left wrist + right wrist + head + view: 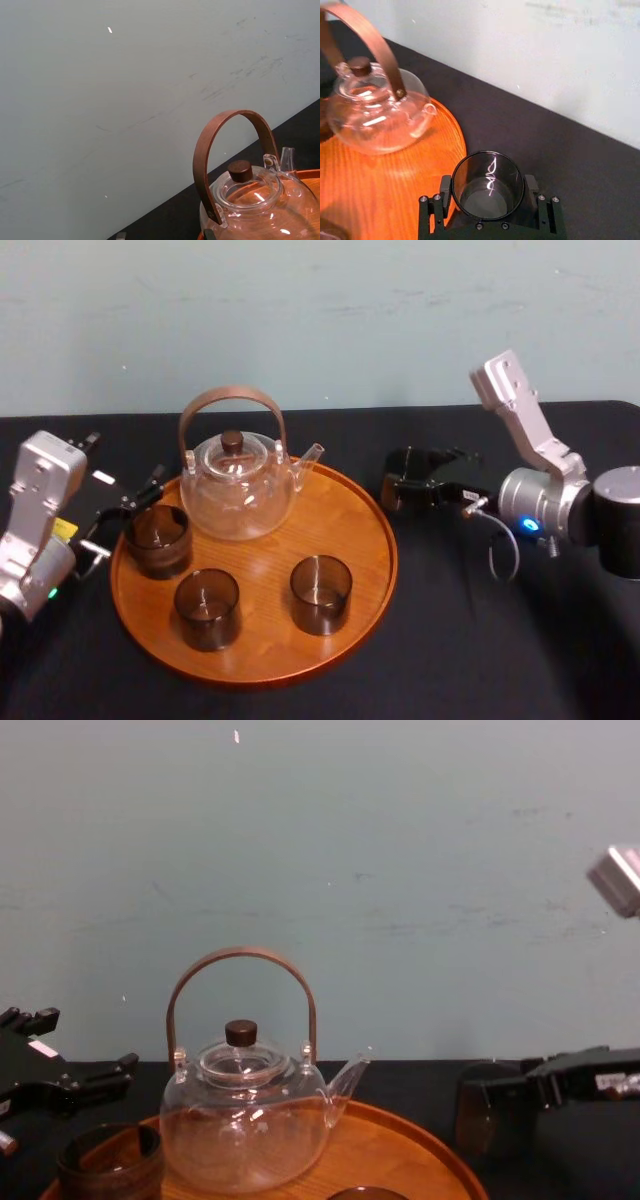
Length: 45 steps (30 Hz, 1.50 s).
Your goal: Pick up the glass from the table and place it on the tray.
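A dark smoked glass sits upright between the fingers of my right gripper, which is shut on it from both sides. In the head view this glass and the right gripper are just off the right rim of the round wooden tray, over the black table. The chest view shows the glass from the side; I cannot tell whether it touches the cloth. My left gripper is at the tray's left edge, open.
On the tray stand a glass teapot with a brown hoop handle at the back and three dark glasses: left, front centre, front right. A pale wall stands behind the table.
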{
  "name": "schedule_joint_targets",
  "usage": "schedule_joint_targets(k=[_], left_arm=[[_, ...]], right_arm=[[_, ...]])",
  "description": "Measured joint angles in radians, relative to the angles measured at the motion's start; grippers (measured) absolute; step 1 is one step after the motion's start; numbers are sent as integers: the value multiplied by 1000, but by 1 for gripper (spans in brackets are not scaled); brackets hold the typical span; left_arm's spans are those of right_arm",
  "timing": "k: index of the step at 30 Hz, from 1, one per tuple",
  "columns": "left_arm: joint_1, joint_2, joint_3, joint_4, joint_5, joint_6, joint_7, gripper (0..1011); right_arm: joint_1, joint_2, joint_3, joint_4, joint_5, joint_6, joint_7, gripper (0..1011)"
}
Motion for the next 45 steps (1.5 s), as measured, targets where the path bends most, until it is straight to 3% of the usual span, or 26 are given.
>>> schedule_joint_targets(k=[8,18,30,45], left_arm=[[0,0,0,0,0,0,0,1002],[0,0,0,0,0,0,0,1002],[0,0,0,0,0,0,0,1001],[0,0,0,0,0,0,0,1001]], right_arm=[[-40,48,7,-127,28,-6,27,891],[-48,72,-32,-193,47,-21,54,891],[-22,63,-100,-183,47,-38,66,891],[13,28,-150,-96,17,-70,67,891]])
